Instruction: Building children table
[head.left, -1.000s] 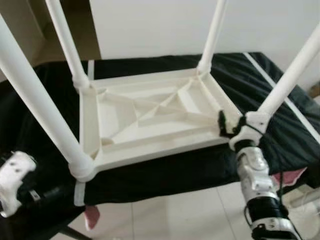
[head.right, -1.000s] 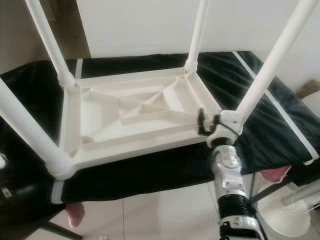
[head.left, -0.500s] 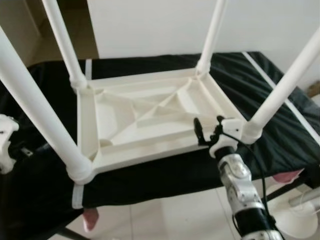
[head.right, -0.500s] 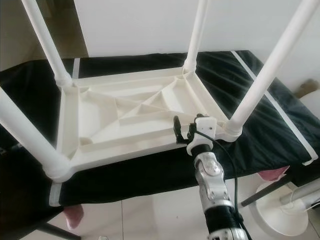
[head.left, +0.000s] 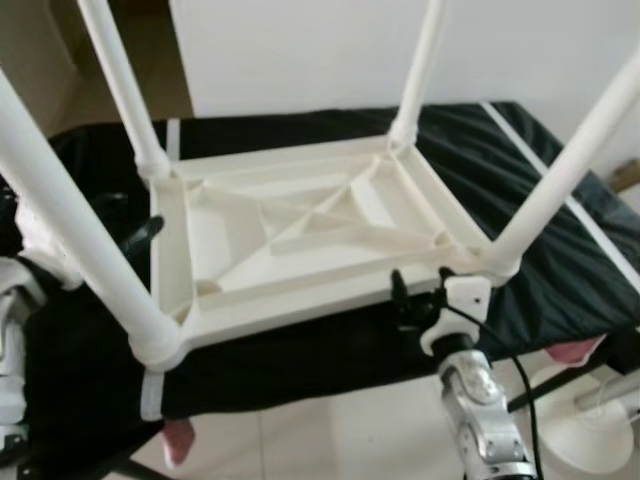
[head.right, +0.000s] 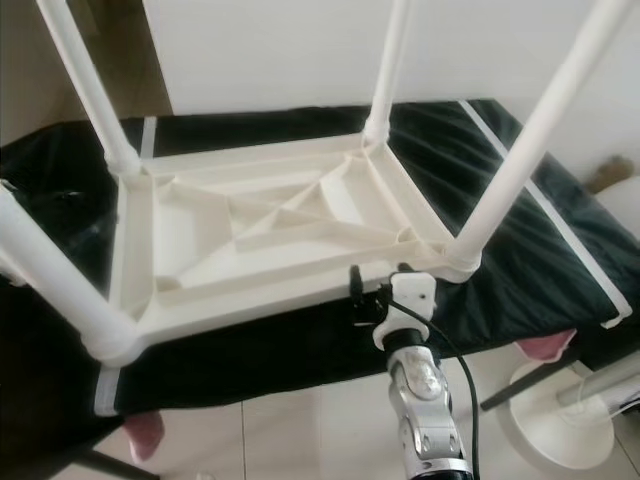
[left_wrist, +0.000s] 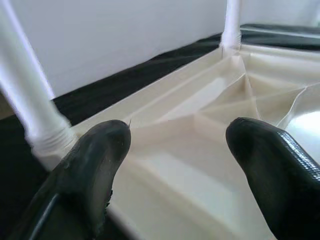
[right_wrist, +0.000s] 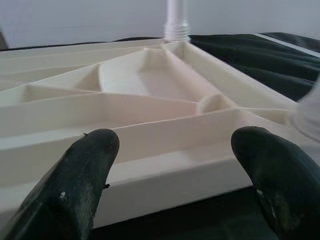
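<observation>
the left end effector, fingers apart, faces the left rim of the upturned children table lying on the black counter. light, stiff, slick plastic: grip the rim. the right end effector, apart, faces the near edge.

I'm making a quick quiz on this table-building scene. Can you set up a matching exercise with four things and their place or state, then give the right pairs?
Things:
1. children's table
2. right gripper
3. left gripper
4. black cloth

Places or states:
A. open, at the table's left edge
B. spread under the table
C. upside down, four legs up
D. open, at the near edge by the near right leg

Pairs: 1-C, 2-D, 3-A, 4-B
</observation>
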